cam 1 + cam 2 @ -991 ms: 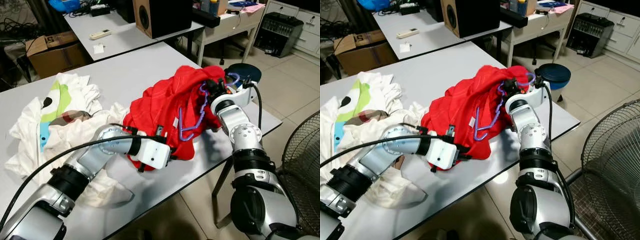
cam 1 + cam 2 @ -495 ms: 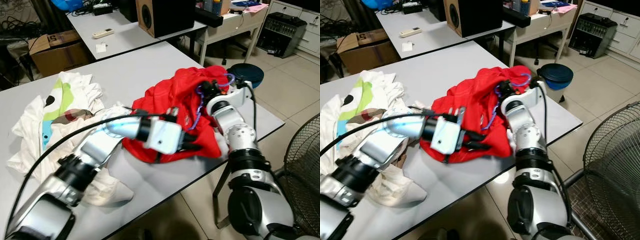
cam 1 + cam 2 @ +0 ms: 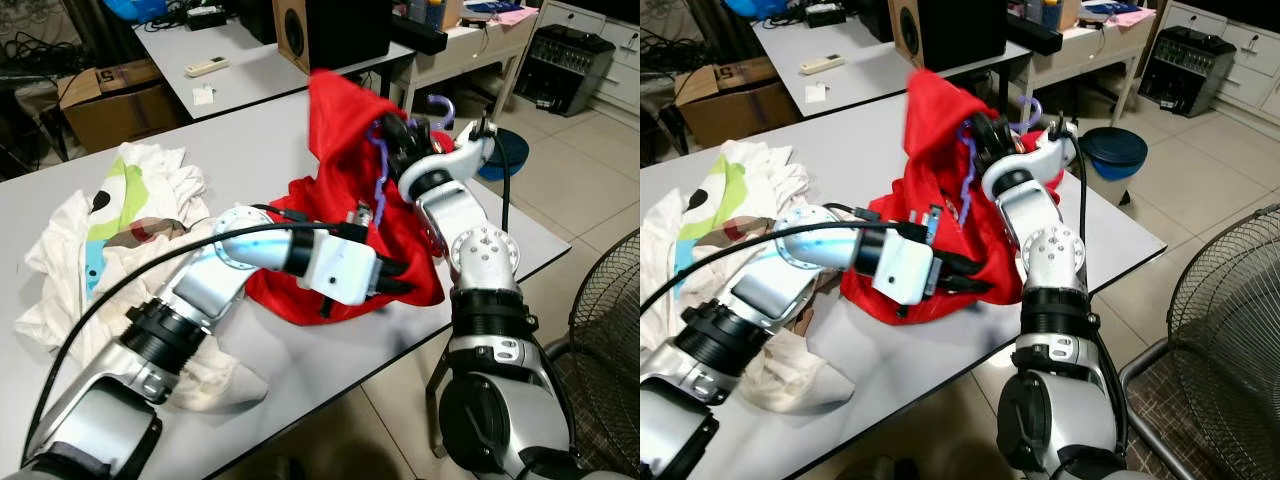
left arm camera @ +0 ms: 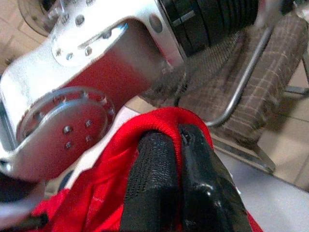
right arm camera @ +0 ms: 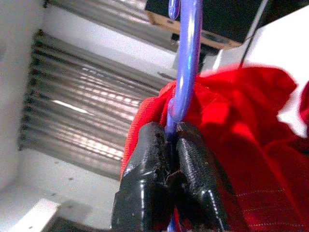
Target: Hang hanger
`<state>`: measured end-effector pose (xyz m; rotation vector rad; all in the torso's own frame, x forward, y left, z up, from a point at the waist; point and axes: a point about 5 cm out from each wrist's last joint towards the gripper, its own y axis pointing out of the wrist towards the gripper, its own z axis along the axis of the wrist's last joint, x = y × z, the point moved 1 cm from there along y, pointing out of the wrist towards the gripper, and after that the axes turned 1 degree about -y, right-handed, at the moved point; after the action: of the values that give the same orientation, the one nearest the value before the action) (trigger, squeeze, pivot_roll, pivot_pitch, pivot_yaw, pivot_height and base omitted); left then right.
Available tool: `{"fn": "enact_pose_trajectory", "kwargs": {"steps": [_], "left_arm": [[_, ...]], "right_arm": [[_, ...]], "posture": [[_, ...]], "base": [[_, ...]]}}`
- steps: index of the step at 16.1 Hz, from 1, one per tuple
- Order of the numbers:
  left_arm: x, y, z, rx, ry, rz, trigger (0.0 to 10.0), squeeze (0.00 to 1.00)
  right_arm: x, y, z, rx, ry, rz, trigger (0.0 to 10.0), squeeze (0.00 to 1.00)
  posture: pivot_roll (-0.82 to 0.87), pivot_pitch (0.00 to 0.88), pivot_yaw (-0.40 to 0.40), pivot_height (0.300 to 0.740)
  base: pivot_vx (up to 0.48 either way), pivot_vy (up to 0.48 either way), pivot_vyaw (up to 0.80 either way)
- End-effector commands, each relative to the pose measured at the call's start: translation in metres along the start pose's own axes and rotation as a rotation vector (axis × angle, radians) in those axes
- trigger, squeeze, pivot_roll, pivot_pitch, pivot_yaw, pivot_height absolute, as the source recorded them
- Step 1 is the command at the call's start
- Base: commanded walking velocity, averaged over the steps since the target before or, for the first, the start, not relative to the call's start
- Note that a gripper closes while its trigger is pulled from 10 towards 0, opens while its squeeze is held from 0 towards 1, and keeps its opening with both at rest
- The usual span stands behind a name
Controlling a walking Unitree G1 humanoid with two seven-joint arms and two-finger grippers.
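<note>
A red garment lies bunched at the right end of the grey table, its upper part pulled up into a peak. A purple hanger sits inside it, with the hook sticking out near the top. My right gripper is raised above the table and shut on the hanger's neck, with red cloth around its fingers. My left gripper is low at the garment's front edge, shut on a fold of the red cloth.
A white printed garment is heaped on the table's left part. Behind stand a second table with a speaker and a cardboard box. A fan grille is at the right, and a dark blue round bin past the table's corner.
My right gripper has risen, lifting the hanger and the garment's top into a peak. My left gripper rose at the front of the red cloth and stays clamped on it.
</note>
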<state>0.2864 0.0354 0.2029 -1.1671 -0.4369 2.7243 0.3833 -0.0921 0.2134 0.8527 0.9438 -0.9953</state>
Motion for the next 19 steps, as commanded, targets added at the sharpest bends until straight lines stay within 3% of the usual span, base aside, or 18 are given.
{"fn": "enact_pose_trajectory", "kwargs": {"steps": [1,2,3,4,5,9,10,11,13,14,17,19], "left_arm": [[-0.005,0.002,0.004,-0.001,0.038,0.002,0.0,0.0],[-0.01,0.005,0.008,0.02,0.061,0.042,2.9,0.0],[-0.01,0.006,0.011,0.042,0.05,0.058,10.0,0.0],[-0.009,0.006,0.013,0.087,-0.016,0.059,10.0,0.2],[-0.008,0.005,0.015,0.102,-0.032,0.059,10.0,1.0],[-0.011,0.001,0.021,0.152,-0.053,0.096,10.0,1.0],[-0.01,0.001,0.025,0.166,-0.054,0.085,10.0,0.36],[-0.008,-0.001,0.029,0.168,-0.066,0.046,10.0,0.0],[0.0,-0.004,0.025,0.123,-0.111,-0.043,10.0,0.0],[0.002,-0.008,0.02,0.088,-0.138,-0.076,10.0,1.0],[-0.004,-0.018,0.017,0.015,-0.087,-0.095,10.0,1.0],[-0.015,-0.019,0.021,0.031,-0.061,-0.037,10.0,1.0]], "right_arm": [[-0.01,0.002,-0.004,-0.008,0.045,0.045,10.0,0.0],[-0.005,-0.001,-0.008,-0.016,0.067,0.026,10.0,0.0],[-0.002,-0.003,-0.009,-0.013,0.098,0.018,10.0,0.0],[0.0,-0.005,-0.008,-0.004,0.13,0.011,10.0,0.0],[0.001,-0.005,-0.007,-0.001,0.137,0.008,10.0,0.0],[0.009,-0.006,-0.002,0.009,0.143,-0.021,10.0,0.0],[0.011,-0.006,-0.002,0.01,0.139,-0.03,10.0,0.0],[0.013,-0.007,-0.001,0.01,0.12,-0.041,10.0,0.0],[0.015,-0.006,0.001,0.013,0.108,-0.051,10.0,0.0],[0.016,-0.006,0.003,0.018,0.103,-0.053,10.0,0.0],[0.018,-0.006,0.007,0.027,0.08,-0.061,10.0,0.0],[0.02,-0.007,0.006,0.024,0.064,-0.066,10.0,0.0]], "posture": [[-0.01,0.0,0.084,0.74],[-0.01,0.0,0.081,0.74],[-0.01,0.0,0.081,0.74],[-0.01,0.0,0.081,0.74],[-0.01,0.0,0.081,0.74],[0.0,0.0,0.08,0.74],[0.0,0.0,0.08,0.74],[0.0,0.0,0.079,0.74],[0.0,0.0,0.08,0.74],[0.0,0.0,0.08,0.74],[0.01,0.0,0.09,0.74],[0.01,0.0,0.098,0.74]], "base": [[0.0,0.0,0.0],[0.0,0.0,0.0],[0.0,0.0,0.0],[0.0,0.0,0.0],[0.0,0.0,0.0],[0.0,0.0,0.0],[0.0,0.0,0.0],[0.0,0.0,0.0],[0.0,0.0,0.0],[0.0,0.0,0.0],[0.0,0.0,0.0],[0.0,0.0,0.0]]}}
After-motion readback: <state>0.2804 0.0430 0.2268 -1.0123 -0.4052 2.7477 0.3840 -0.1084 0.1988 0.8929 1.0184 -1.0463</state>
